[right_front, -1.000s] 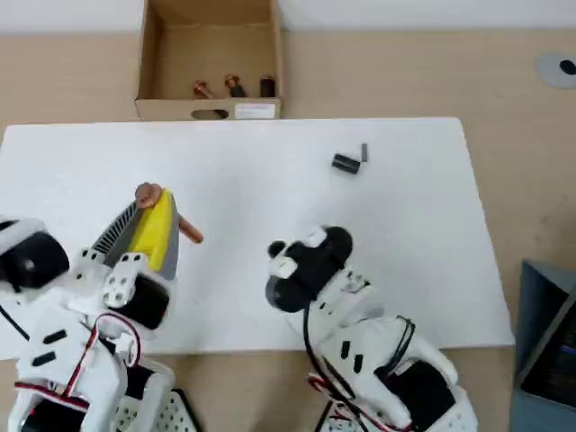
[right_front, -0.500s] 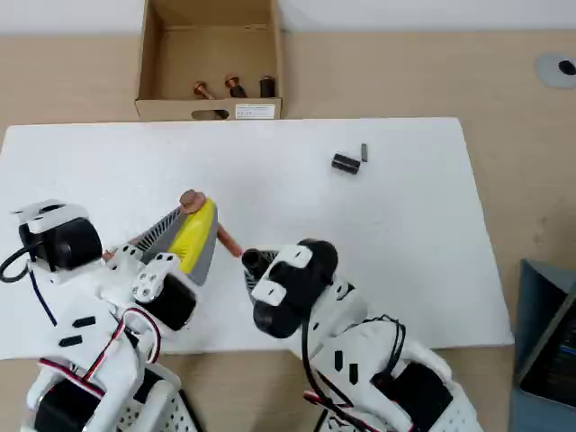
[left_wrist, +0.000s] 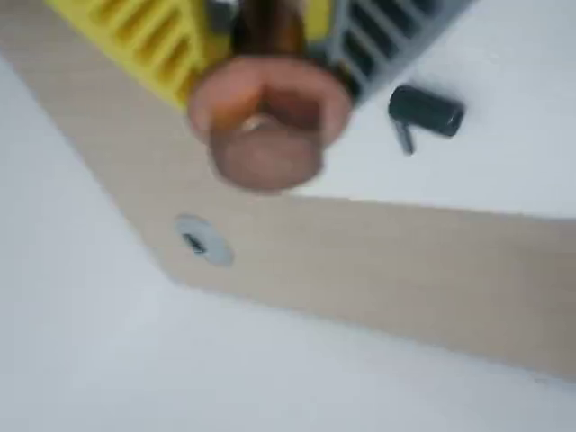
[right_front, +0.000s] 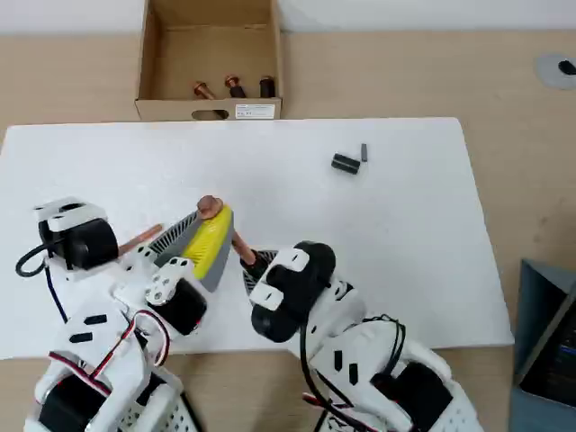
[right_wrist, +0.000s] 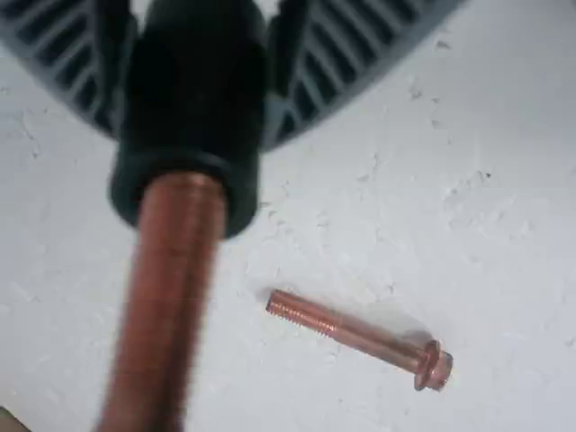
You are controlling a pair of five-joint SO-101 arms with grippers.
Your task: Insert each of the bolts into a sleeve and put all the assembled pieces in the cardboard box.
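High view: I see the left gripper clamped on a copper bolt, lower left of centre. The bolt tip enters a black sleeve pinched in the right gripper just beside it. The cardboard box at top left holds three pieces.
Left wrist view: bolt head between yellow and grey fingers; spare sleeve upper right.
Right wrist view: sleeve gripped, bolt shaft inside it; loose bolt lying lower right on the white mat

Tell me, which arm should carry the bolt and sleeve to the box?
Probably left. The left gripper holds the bolt and stands nearer the cardboard box. The right gripper, shut on the sleeve, sits farther away.
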